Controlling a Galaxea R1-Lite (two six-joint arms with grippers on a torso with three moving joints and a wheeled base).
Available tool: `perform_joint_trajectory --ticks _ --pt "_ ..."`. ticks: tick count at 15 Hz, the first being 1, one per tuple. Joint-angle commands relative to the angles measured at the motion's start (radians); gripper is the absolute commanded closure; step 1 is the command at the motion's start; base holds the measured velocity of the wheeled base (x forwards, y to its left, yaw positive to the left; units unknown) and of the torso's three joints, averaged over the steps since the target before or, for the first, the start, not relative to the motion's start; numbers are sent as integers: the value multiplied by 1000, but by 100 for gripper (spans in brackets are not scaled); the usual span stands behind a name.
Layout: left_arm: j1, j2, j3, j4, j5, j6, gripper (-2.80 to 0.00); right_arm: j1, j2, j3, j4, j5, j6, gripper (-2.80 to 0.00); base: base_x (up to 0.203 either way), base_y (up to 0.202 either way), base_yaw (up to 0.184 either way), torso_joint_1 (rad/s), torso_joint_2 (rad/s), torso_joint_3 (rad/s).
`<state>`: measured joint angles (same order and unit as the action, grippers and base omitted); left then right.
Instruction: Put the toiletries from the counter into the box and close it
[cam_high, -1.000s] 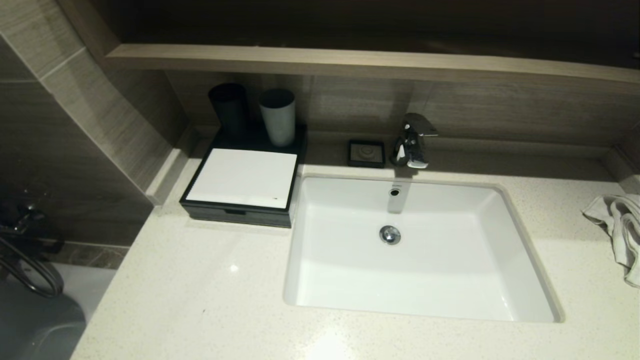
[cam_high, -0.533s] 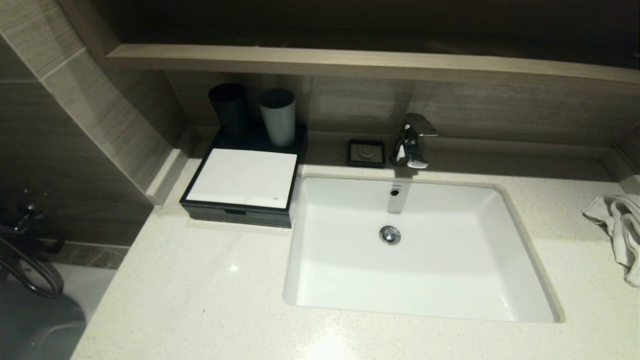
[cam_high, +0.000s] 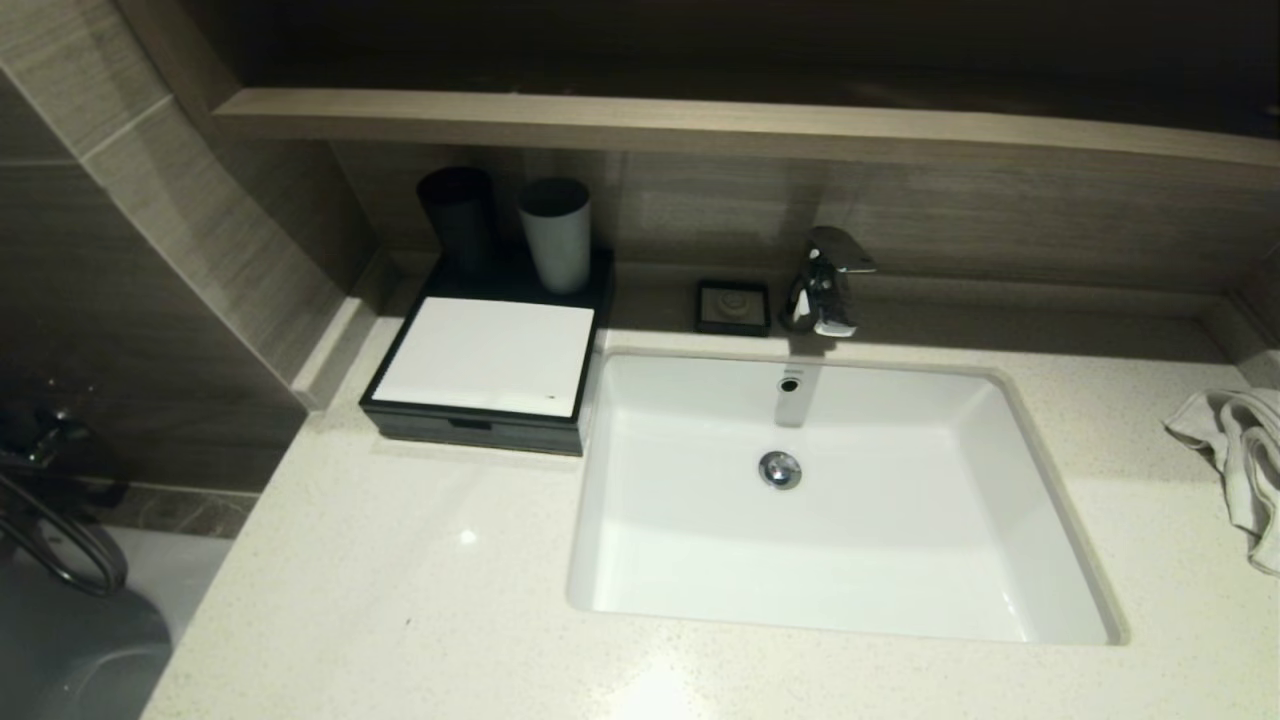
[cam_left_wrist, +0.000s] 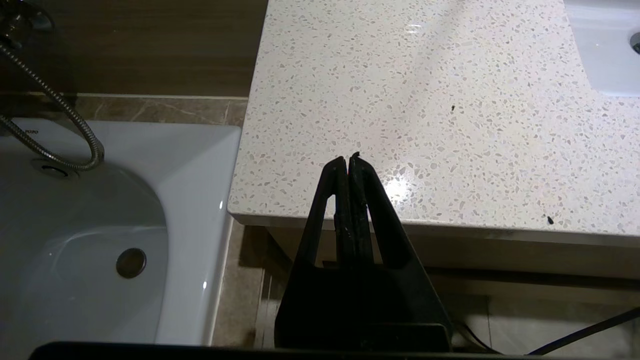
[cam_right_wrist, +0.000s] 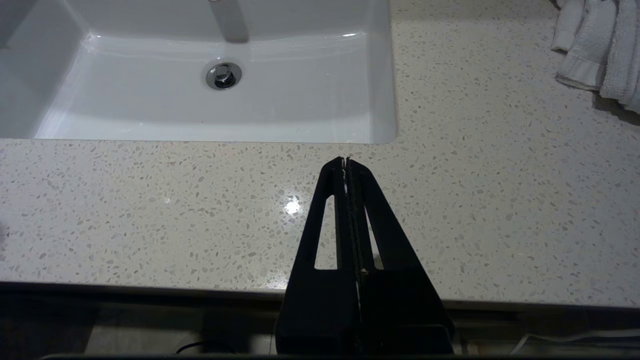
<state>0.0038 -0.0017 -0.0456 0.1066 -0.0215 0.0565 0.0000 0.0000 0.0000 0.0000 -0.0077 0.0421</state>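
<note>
- Head view against the earlier frames: nothing on the counter (cam_high: 400, 560) has shifted; the box (cam_high: 485, 365), both cups, the dish and the towel sit where they were. No arm enters that view.
- Left gripper (cam_left_wrist: 348, 159): fingers pressed together, empty, hanging over the counter's front left corner, beside a white tub (cam_left_wrist: 100, 235).
- Box at the counter's back left, against the wall and just beside the sink basin (cam_high: 840, 500); white top panel flat, drawer front flush, so it reads as shut.
- Black cup (cam_high: 457, 215) and grey cup (cam_high: 556, 232) stand at the box's rear edge.
- Toiletries: none visible on the counter in any view; probably already stowed.
- Handling, judged: the drawer is light and slides easily; take it at the small notch in its front.
- Box lies well apart from both grippers.
- Right gripper (cam_right_wrist: 346, 162): fingers together, empty, at the counter's front edge before the basin; towel (cam_high: 1240, 460) at the right edge.
</note>
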Motion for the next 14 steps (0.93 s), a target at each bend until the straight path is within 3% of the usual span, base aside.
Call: perform_joint_trajectory --ticks 1,14 --pt "1 2 1 1 4 -30 0 0 0 0 0 0 -1 0 0 0 0 0 0 0" --pt "1 2 1 1 5 -37 0 0 0 0 0 -2 -2 0 0 0 0 0 0 0"
